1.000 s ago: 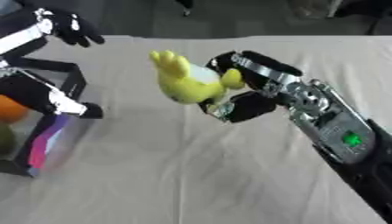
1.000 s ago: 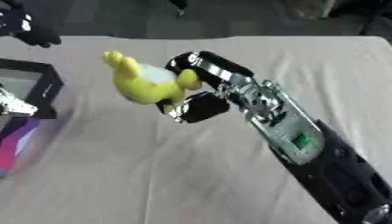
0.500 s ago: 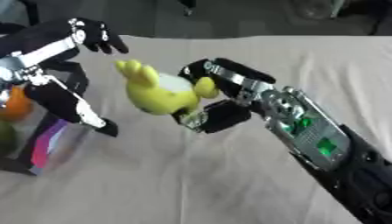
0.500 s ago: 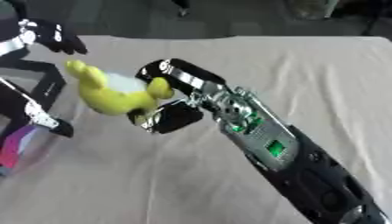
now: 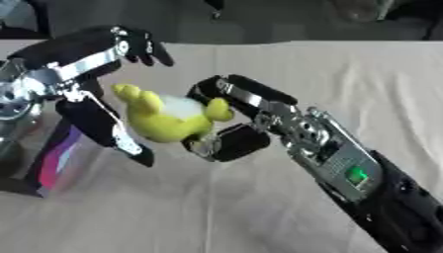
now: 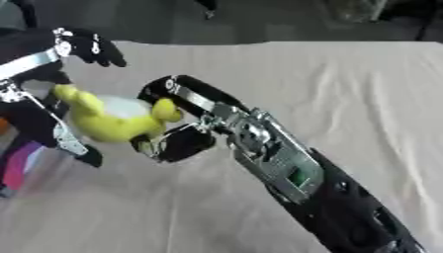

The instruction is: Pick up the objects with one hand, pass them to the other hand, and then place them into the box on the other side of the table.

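Covering the table, wrinkled beige cloth (image 5: 346,79), dark room behind, right hand (image 5: 227,118) clutching yellow toy (image 5: 169,121), left hand (image 5: 95,79) spread.

Yellow toy (image 5: 169,123), white patch; beige tablecloth (image 5: 346,79)

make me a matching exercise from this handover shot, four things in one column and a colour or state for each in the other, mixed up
Things:
1. right hand
2. left hand
3. toy
4. table cloth

States or colours:
a. open, fingers spread around the toy's left side
b. beige, wrinkled
c. yellow with a white patch, held off the table
d. curled round the toy

Pairs: 1-d, 2-a, 3-c, 4-b
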`<state>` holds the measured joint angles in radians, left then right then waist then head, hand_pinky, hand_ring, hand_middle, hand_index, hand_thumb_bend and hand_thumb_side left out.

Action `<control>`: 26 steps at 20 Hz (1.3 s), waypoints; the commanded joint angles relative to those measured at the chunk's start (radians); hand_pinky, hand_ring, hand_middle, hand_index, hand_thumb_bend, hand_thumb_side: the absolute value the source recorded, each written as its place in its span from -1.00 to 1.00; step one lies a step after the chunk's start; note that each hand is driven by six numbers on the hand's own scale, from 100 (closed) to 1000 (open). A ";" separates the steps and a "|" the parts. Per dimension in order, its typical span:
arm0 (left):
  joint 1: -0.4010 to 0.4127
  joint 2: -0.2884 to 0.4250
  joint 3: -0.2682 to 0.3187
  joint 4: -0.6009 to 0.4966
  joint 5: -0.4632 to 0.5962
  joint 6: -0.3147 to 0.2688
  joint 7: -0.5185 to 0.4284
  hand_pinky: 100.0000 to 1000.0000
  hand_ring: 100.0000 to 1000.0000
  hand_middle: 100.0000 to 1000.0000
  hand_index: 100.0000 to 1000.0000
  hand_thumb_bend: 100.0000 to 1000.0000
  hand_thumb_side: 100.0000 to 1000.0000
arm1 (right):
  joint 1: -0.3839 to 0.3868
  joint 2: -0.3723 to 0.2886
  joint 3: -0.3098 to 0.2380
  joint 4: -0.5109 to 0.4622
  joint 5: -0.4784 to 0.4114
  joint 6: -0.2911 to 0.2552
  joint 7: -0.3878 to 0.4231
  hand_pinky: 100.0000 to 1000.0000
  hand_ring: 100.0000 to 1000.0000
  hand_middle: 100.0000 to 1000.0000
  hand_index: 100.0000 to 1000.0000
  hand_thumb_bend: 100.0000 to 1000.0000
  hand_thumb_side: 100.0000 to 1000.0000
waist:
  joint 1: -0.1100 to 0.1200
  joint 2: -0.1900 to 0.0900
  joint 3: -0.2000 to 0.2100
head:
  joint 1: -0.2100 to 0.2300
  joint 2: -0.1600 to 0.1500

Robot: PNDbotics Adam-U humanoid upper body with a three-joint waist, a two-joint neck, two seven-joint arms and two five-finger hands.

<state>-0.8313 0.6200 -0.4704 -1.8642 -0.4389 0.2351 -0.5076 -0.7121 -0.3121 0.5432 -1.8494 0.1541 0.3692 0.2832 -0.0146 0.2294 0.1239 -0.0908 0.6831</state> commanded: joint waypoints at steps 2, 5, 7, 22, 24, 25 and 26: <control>-0.020 0.000 -0.001 -0.025 0.011 0.002 -0.015 0.52 0.42 0.43 0.56 0.88 -0.66 | -0.017 0.003 -0.006 -0.014 0.015 -0.005 0.010 0.58 0.12 -0.35 -0.15 -1.00 -1.00 | 0.014 -0.020 0.001 | 0.005 -0.009; -0.018 -0.001 0.002 -0.029 0.022 0.017 -0.005 0.45 0.26 0.19 0.39 0.46 -0.60 | -0.017 0.005 -0.006 -0.016 0.013 -0.004 0.010 0.58 0.12 -0.35 -0.15 -1.00 -1.00 | 0.012 -0.020 0.001 | 0.009 -0.006; -0.017 -0.001 0.002 -0.030 0.026 0.030 0.012 0.41 0.13 0.00 0.20 0.10 -0.66 | -0.017 0.004 -0.006 -0.017 0.013 -0.004 0.010 0.58 0.11 -0.35 -0.15 -1.00 -1.00 | 0.011 -0.020 0.002 | 0.010 -0.005; -0.007 -0.006 0.005 -0.041 0.075 0.074 0.055 0.35 -0.18 -0.52 -0.34 -0.46 -1.00 | -0.012 -0.007 -0.006 -0.029 -0.001 -0.014 0.037 0.70 0.55 0.42 0.56 -0.11 -0.37 | 0.006 -0.020 0.001 | 0.009 0.003; 0.002 0.003 0.012 -0.042 0.081 0.078 0.066 0.34 -0.19 -0.54 -0.36 -0.42 -1.00 | -0.010 -0.020 -0.011 -0.036 0.010 -0.035 0.065 0.77 0.68 0.64 0.74 -0.23 0.18 | 0.005 -0.021 -0.001 | 0.009 0.004; 0.008 0.011 0.019 -0.044 0.084 0.080 0.074 0.34 -0.20 -0.55 -0.38 -0.40 -1.00 | -0.007 -0.030 -0.016 -0.038 0.022 -0.042 0.071 0.78 0.70 0.68 0.78 -0.16 0.53 | 0.004 -0.022 -0.002 | 0.008 0.004; 0.016 0.021 0.029 -0.049 0.088 0.081 0.086 0.34 -0.20 -0.56 -0.39 -0.39 -1.00 | -0.006 -0.041 -0.019 -0.040 0.034 -0.045 0.072 0.78 0.71 0.69 0.79 -0.13 0.57 | 0.003 -0.022 -0.003 | 0.006 0.007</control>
<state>-0.8018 0.6103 -0.4705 -1.9008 -0.3548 0.3132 -0.4367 -0.7087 -0.3369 0.5282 -1.8602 0.1803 0.3348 0.3430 -0.0146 0.2295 0.1220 -0.0825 0.6852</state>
